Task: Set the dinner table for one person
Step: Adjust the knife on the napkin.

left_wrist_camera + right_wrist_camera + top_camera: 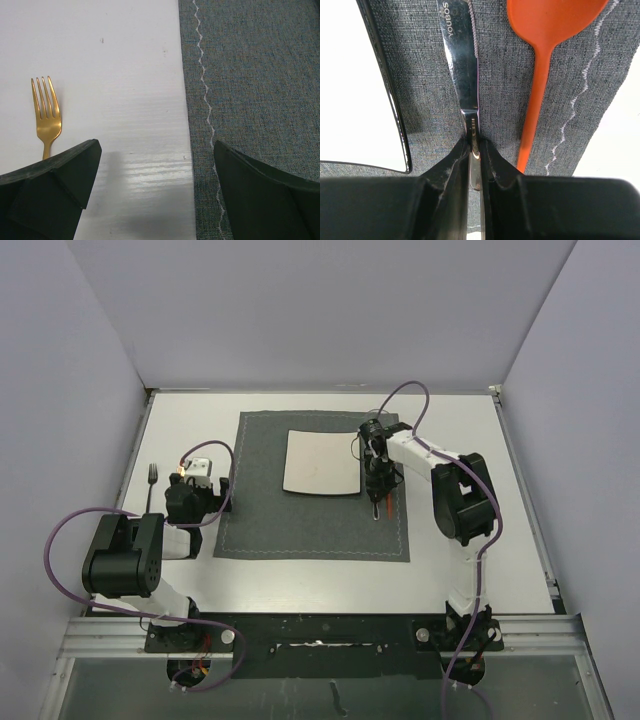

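Observation:
The white dinner table [470,560] carries a dark grey placemat [300,530] with a square white plate [322,462] on it. My right gripper [377,490] is shut on a steel knife [462,60] by its handle, low over the placemat [420,90] just right of the plate [355,100]. An orange spoon [540,75] lies on the placemat right of the knife. My left gripper [155,165] is open and empty over the placemat's left edge [250,75]. A gold fork [47,117] lies on the bare table left of it; it also shows in the top view [153,483].
Grey walls close in the table on three sides. The table's metal edging [525,500] runs along the right side. The left arm's base and cable [120,560] sit at the near left corner.

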